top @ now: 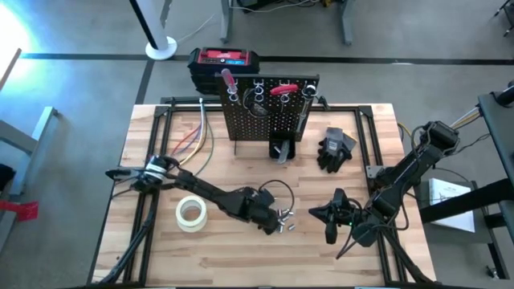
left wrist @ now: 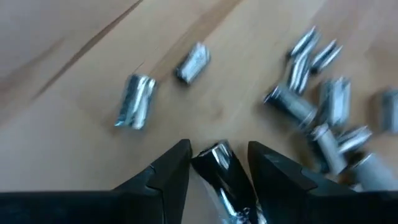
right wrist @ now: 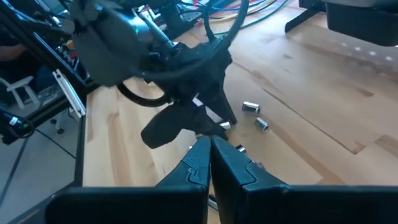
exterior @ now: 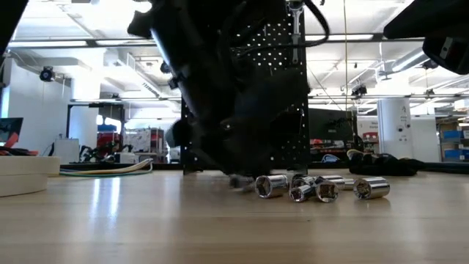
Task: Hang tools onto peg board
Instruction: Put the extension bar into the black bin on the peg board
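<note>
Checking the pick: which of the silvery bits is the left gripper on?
The bit between the left gripper's fingers; the other bits lie loose on the table.

I find no legible text, brand, number or sign in any view. The red-and-black box [top: 224, 59] behind the peg board [top: 268, 107] carries a pale label strip, but I cannot read its characters. The papers beside my table are likewise unreadable.
</note>
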### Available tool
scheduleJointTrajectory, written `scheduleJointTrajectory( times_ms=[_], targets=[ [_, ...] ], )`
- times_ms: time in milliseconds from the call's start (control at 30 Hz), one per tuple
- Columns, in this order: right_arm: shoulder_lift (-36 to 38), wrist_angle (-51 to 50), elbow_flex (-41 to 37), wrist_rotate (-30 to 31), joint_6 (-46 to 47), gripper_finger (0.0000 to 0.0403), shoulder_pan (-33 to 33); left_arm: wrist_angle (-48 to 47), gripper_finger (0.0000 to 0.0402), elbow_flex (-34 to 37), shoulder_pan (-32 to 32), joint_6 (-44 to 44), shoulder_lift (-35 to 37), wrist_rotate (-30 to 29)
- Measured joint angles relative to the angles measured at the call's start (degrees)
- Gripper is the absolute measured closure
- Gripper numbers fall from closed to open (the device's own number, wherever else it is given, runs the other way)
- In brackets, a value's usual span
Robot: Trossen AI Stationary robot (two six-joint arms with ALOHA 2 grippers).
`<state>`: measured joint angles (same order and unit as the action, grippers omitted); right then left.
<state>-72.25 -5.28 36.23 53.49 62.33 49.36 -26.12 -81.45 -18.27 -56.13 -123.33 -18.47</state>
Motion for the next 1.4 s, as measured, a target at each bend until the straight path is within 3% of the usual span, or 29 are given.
scheduleJointTrajectory(
  times_ms=[167, 367, 633, 900, 1067, 1400],
  targets=[
    [0.0, 0.0, 0.0, 0.0, 0.0, 0.0401, 0.1, -5.2, 0.0255, -3.1, -0.7, 7.7, -0.9, -0.8],
    [0.0, 0.0, 0.0, 0.0, 0.0, 0.0401, 0.1, -5.4, 0.0326, -2.9, -0.8, 11.6, -0.9, -2.0],
    [0.0, 0.0, 0.0, 0.0, 0.0, 0.0401, 0.3, -7.2, 0.0326, -2.4, -0.8, 15.7, 1.7, -5.2],
    [0.0, 0.0, 0.0, 0.0, -0.6, 0.0401, 0.4, -6.2, 0.0326, -0.7, 0.5, 19.2, 10.8, -8.4],
    [0.0, -0.1, 0.0, 0.0, -1.4, 0.0401, 0.4, -5.6, 0.0326, -0.2, 4.0, 21.2, 18.1, -12.4],
    [-0.1, -0.3, 0.0, 0.1, -1.4, 0.0401, 1.1, 0.4, 0.0326, 3.5, 16.5, 27.1, 24.9, -10.3]
  ],
)
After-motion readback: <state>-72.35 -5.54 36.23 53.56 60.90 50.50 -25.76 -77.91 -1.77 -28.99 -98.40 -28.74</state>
